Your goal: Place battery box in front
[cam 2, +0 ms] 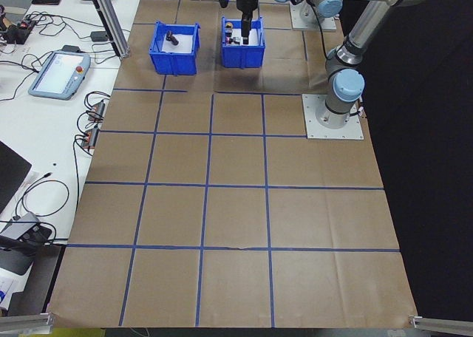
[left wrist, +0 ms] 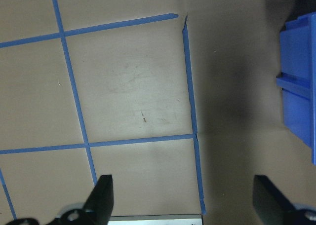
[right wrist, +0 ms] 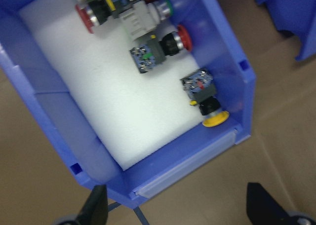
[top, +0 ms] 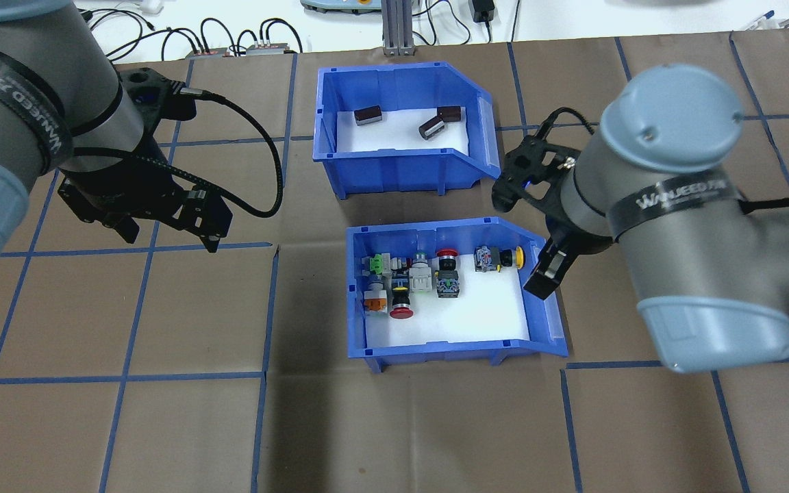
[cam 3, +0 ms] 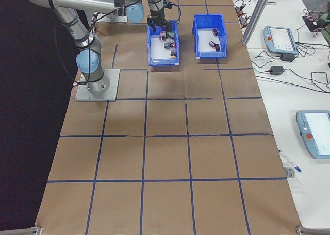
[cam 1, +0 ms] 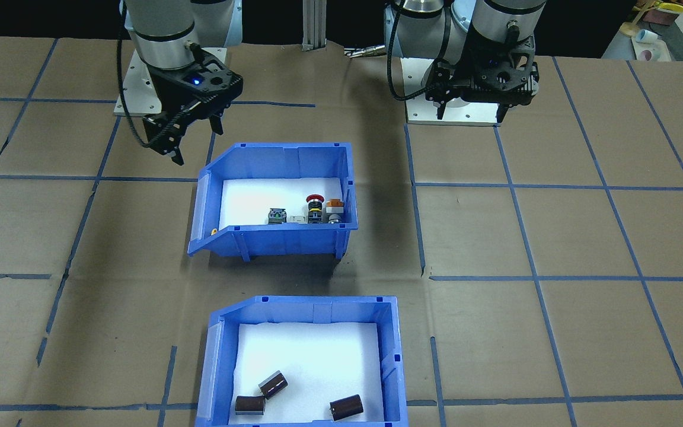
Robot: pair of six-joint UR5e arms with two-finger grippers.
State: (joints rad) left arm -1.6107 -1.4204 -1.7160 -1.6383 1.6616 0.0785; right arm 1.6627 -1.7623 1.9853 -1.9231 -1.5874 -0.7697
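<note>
Front view: the battery box (cam 1: 306, 362), a blue plastic open-top bin lined with white foam, lies at the operators' side holding three dark rectangular batteries (cam 1: 273, 384); the switch bin (cam 1: 276, 198), same blue moulding, sits nearer the robot.
Overhead: right gripper (top: 546, 268), jaws spread, hangs over the switch bin's sloped lip; left gripper (top: 161, 229), jaws apart, hovers over taped brown paper (top: 161, 424).
Right wrist: glossy push-buttons (right wrist: 148, 18) on matte foam.
Advice: I'd grip a rigid side wall and slide without tipping, or the batteries will likely shift.
</note>
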